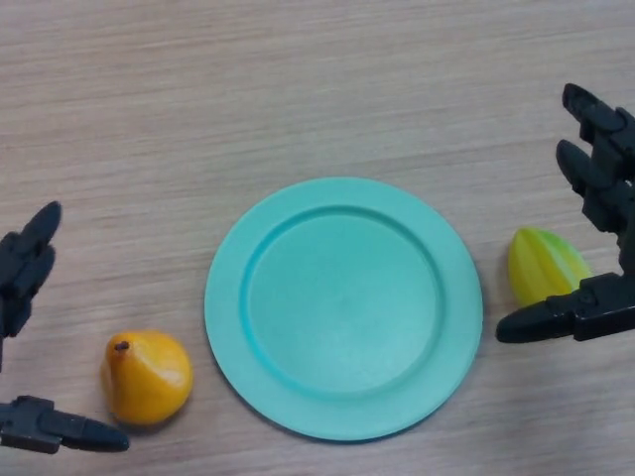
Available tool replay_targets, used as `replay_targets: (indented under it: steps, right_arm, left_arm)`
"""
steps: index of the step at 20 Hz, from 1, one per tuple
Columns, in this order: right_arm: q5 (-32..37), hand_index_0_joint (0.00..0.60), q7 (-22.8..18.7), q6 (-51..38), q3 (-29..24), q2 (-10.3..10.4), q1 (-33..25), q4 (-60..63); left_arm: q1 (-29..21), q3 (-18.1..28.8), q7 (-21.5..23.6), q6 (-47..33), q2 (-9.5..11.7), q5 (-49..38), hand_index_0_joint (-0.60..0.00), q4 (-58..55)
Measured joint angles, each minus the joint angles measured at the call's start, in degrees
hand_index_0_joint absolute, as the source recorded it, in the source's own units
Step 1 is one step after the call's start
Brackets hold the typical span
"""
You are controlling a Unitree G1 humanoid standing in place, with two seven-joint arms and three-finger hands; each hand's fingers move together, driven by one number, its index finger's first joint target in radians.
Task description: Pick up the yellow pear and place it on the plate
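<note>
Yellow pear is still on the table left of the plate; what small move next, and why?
Probably ease the left hand rightward so its open fingers and thumb bracket the yellow pear, then close. The pear lies just beside that hand, off the plate, which holds nothing. The right hand sits open by the yellow-green fruit, far from the pear.

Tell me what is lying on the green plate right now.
Nothing lies on the plate: its whole top face is bare. The yellow pear sits on the table beside its left rim, the yellow-green fruit off its right rim. What is under the plate is hidden.
</note>
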Motion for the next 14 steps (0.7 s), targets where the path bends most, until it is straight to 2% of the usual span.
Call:
replay_targets:
  steps: [1,2,3,4,5,6,7,9,14]
  right_arm:
    - [0.0,0.0,0.0,0.0,0.3,0.0,-0.1,0.0]
    - [0.0,0.05,0.0,0.0,0.4,0.0,-0.2,0.0]
    - [0.0,0.2,0.0,0.0,0.4,0.0,-0.4,0.0]
    - [0.0,0.3,0.0,0.0,0.4,0.0,-0.5,0.0]
    - [0.0,0.45,0.0,0.0,0.5,0.0,-0.5,0.0]
    - [0.0,0.55,0.0,0.0,0.5,0.0,-0.4,0.0]
    - [0.0,0.6,0.0,0.0,0.6,0.1,-0.4,0.0]
    - [0.0,0.6,0.0,0.0,0.7,0.1,-0.4,0.0]
    - [0.0,0.6,0.0,0.0,0.7,0.2,-0.3,0.0]
  left_arm:
    - [-0.1,-0.1,2.2,-1.1,0.1,0.0,0.0,2.3]
    - [-0.1,-0.3,3.0,-2.2,0.2,0.0,0.0,4.0]
    - [0.0,-1.0,3.0,-2.3,0.2,-0.1,0.0,4.8]
    - [0.0,-1.6,3.0,-2.4,0.2,-0.2,0.0,4.9]
    - [-0.1,-2.0,3.0,-3.9,0.2,-0.7,0.0,5.4]
    - [-0.4,-2.5,3.1,-5.9,0.2,-2.6,0.0,6.7]
    - [-1.4,-4.3,3.7,-10.7,0.3,-5.5,0.0,10.5]
    - [-2.2,-6.6,5.1,-12.3,0.3,-5.9,0.0,14.2]
    - [-2.9,-8.7,7.1,-15.3,0.4,-6.0,0.0,20.9]
